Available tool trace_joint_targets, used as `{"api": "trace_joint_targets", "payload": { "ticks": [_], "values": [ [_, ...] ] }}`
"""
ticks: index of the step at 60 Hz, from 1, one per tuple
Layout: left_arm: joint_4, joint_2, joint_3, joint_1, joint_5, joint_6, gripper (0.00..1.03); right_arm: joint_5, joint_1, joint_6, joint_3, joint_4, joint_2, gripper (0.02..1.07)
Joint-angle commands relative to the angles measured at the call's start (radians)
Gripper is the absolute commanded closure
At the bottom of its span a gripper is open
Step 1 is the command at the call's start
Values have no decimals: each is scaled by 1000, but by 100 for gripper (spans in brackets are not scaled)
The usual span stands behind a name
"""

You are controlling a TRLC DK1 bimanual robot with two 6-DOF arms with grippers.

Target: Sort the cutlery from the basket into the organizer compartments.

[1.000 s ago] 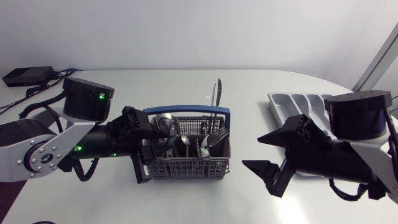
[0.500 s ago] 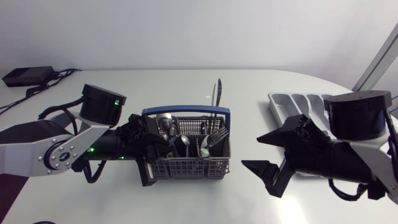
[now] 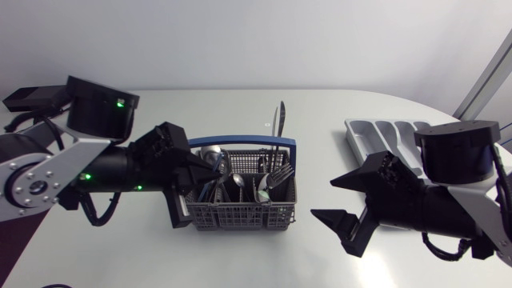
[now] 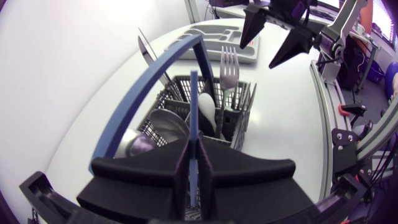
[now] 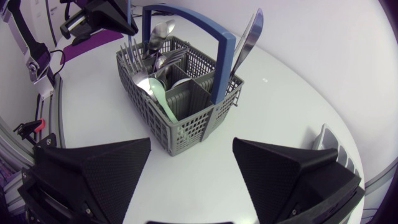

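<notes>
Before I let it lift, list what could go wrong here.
1. The left pincer grips a thin blue piece right beside the handle of the basket; lifting could snag it and drag the basket.
2. The fork and spoons crowd close; they may get pulled along.

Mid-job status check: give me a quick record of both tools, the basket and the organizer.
left tool: shut on a thin blue piece at the basket's near end; type unclear
right tool: open, empty, between basket and organizer
basket: holds knife, forks, spoons
organizer: no cutlery visible; partly hidden by right arm
</notes>
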Motion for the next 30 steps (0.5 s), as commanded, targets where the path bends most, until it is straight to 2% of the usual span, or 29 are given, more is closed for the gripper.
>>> {"api": "trace_joint_targets", "payload": {
  "ticks": [1, 14, 23, 30],
  "values": [
    [-22, -61, 64, -2, 14, -51, 100, -4, 9, -20, -9, 0, -2, 12],
    [-40, -147, 136, 2, 55, -194, 100, -7, 16, -17, 26, -20, -32, 12],
    [16, -169, 153, 2, 92, -332, 100, -11, 22, 0, 49, -34, -84, 10],
    [30, -133, 184, -2, 135, -410, 100, -72, 11, 22, 83, -61, -107, 10]
  ]
}}
